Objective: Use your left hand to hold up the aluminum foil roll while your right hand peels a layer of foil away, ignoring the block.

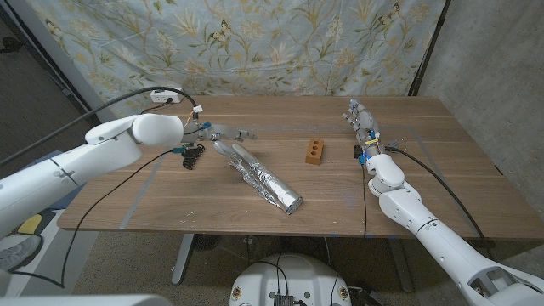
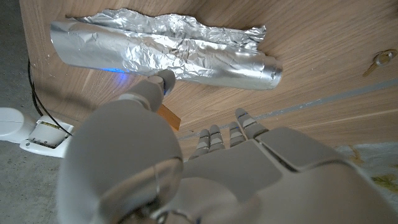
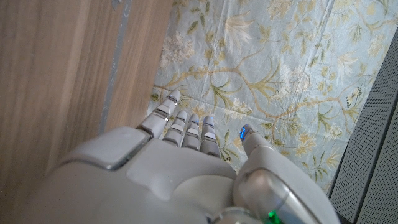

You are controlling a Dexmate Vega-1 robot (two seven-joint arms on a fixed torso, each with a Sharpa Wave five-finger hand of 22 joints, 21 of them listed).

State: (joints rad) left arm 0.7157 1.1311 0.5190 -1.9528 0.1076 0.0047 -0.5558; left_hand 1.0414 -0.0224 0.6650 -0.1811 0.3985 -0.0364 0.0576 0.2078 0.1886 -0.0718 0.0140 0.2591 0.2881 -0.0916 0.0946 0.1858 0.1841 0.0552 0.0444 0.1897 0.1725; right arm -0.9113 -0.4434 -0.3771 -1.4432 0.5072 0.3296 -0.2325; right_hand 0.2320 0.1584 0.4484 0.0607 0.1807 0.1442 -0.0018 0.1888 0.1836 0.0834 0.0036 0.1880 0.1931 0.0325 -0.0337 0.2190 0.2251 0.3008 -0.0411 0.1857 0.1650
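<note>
Left hand (image 1: 214,133): extended over the tabletop (image 1: 442,161) just behind the foil roll (image 1: 265,181), fingers (image 2: 219,135) apart, apparently holding nothing. Foil roll: lying diagonally, centre. Block (image 1: 315,151): beside it. Right hand (image 1: 362,124): fingers (image 3: 186,127) straight, empty.

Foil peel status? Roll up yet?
Nothing done yet: the foil roll lies flat on the table, a crumpled layer loose along its side. In hand: the left hand reaches at its far end, no grip visible. Left: lift, then peel; the right hand waits open beyond the block.
</note>
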